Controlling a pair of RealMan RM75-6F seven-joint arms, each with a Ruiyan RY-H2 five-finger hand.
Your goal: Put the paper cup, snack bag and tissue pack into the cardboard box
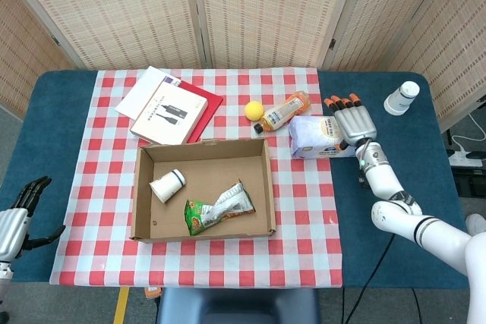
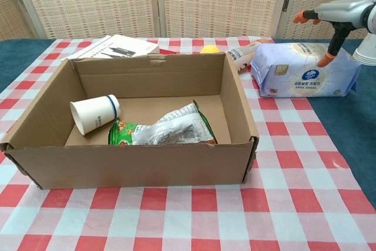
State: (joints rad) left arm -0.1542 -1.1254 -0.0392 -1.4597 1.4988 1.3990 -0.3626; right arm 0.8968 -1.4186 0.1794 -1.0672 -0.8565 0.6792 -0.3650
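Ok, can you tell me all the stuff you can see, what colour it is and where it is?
cardboard box: 1, brown, middle of the checked cloth
paper cup: 1, white with a dark band, on its side in the box
snack bag: 1, green and silver, in the box
tissue pack: 1, pale blue-white, on the table right of the box
bottle: 1, orange, lying behind the pack
ball: 1, yellow, beside the bottle
books and papers: small pile, white and red, far left
second cup: 1, white, far right
right hand: over the tissue pack's right end
left hand: at the table's left edge, holding nothing
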